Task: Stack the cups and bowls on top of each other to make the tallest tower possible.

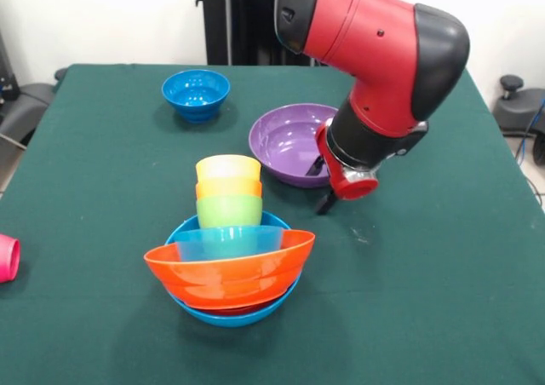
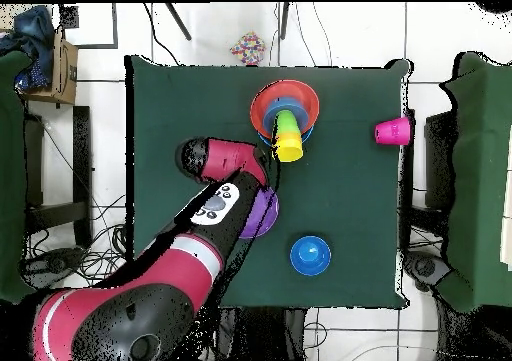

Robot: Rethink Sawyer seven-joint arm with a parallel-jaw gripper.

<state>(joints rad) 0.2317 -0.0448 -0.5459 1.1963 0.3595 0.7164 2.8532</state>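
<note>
The tower [image 1: 230, 261] stands at the table's front middle: a wide light-blue bowl [image 1: 234, 315] at the base, a tilted large orange bowl [image 1: 228, 274], a smaller light-blue bowl [image 1: 223, 240], then green [image 1: 228, 209], orange [image 1: 228, 188] and yellow [image 1: 227, 168] cups. In the overhead view the tower [image 2: 285, 107] leans, with the yellow cup [image 2: 290, 149] on top. The large purple bowl [image 1: 289, 140] lies behind it. My gripper [image 1: 324, 189] hangs under the red wrist at the purple bowl's near right rim, mostly hidden. A dark-blue bowl [image 1: 196, 91] and a pink cup [image 1: 7, 257] lie apart.
The green table [image 1: 426, 274] has bare cloth to the right of the tower. In the overhead view the arm covers part of the purple bowl [image 2: 264, 217]; the dark-blue bowl [image 2: 310, 254] and the pink cup [image 2: 392, 131] lie near the table's edges.
</note>
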